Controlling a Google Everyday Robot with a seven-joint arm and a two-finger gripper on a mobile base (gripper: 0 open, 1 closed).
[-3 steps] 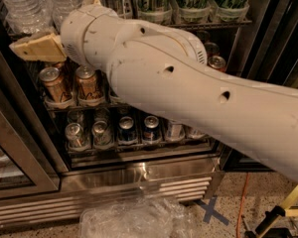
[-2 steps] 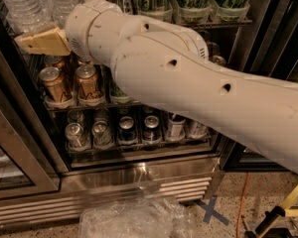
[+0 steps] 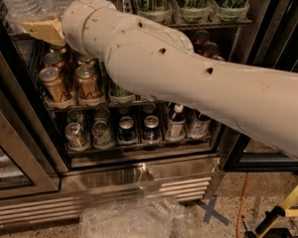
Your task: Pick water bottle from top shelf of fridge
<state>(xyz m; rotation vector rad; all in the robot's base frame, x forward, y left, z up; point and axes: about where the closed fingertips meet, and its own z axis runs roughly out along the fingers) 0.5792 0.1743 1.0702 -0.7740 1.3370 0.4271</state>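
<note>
Pincer point(image 3: 43, 29) near water bottle point(image 3: 15, 1) base, above gold cans point(image 3: 52, 82).

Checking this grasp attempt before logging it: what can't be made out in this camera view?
The gripper, upper left at the top shelf: the wrist hides most of it, and contact with the water bottle cannot be seen.
The water bottle: cap and upper body are cut off by the top edge.
The cans on the rack below: those further right are hidden behind the arm.
The fridge: its top and sides run off the frame.
</note>
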